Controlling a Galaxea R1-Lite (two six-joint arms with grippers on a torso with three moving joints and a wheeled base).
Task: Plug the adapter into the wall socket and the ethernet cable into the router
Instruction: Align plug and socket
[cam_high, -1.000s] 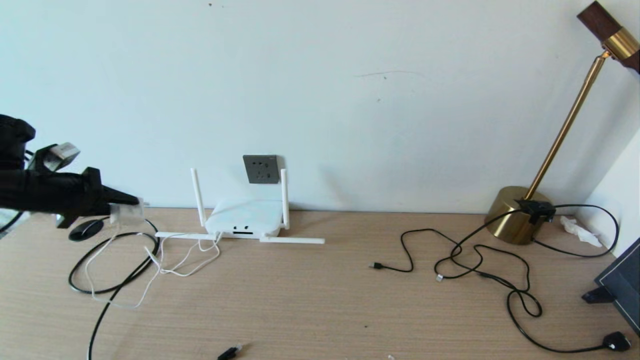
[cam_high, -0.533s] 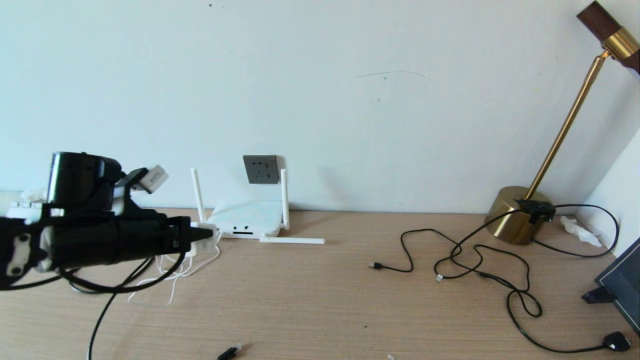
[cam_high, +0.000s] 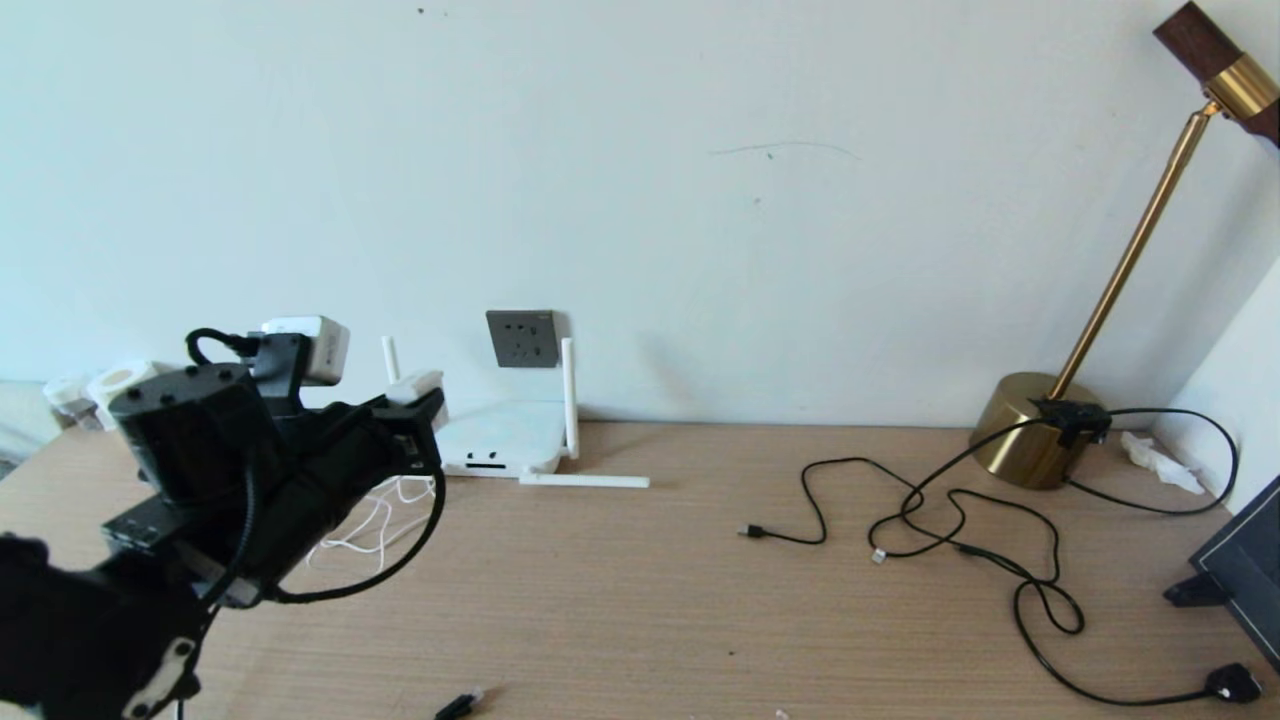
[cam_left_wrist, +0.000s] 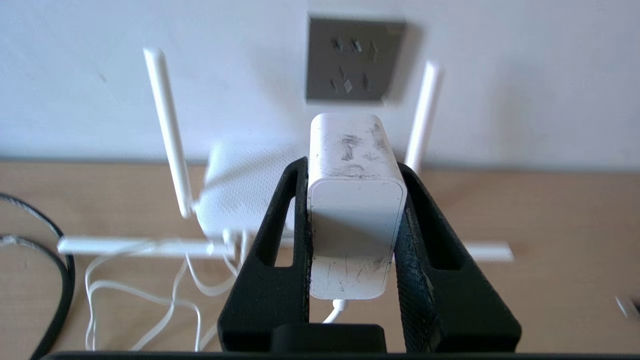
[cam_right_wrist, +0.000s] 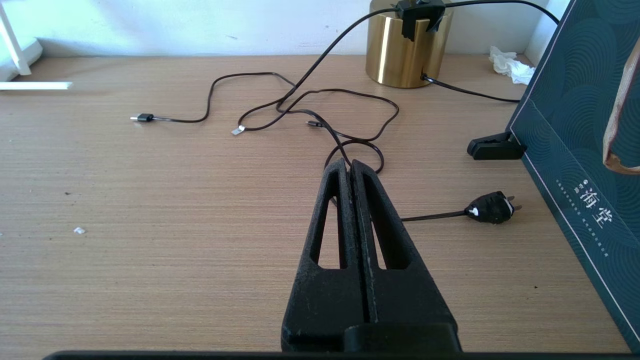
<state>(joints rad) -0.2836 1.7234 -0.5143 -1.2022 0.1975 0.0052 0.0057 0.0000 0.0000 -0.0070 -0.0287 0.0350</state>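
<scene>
My left gripper (cam_high: 418, 398) is shut on the adapter (cam_left_wrist: 356, 215), a scuffed white cube whose thin white cord (cam_left_wrist: 150, 295) trails down to the table. In the left wrist view the adapter is in the air in front of the router (cam_left_wrist: 240, 185), a little below the dark grey wall socket (cam_left_wrist: 352, 59) and apart from it. The router (cam_high: 500, 437) lies against the wall under the socket (cam_high: 522, 338). The ethernet cable's plug end (cam_high: 458, 705) rests at the table's front edge. My right gripper (cam_right_wrist: 350, 164) is shut on nothing, low over the table near thin black cables.
A brass lamp base (cam_high: 1035, 430) stands at the back right with thin black cables (cam_high: 950, 520) looped in front of it and a black plug (cam_high: 1232, 684) near the front. A dark box (cam_high: 1245, 570) leans at the right edge. Two router antennas lie flat.
My left arm has swung from the far left across to the router, carrying the adapter, and has turned it toward the wall. The white cord has been dragged along. The right arm is unchanged.
</scene>
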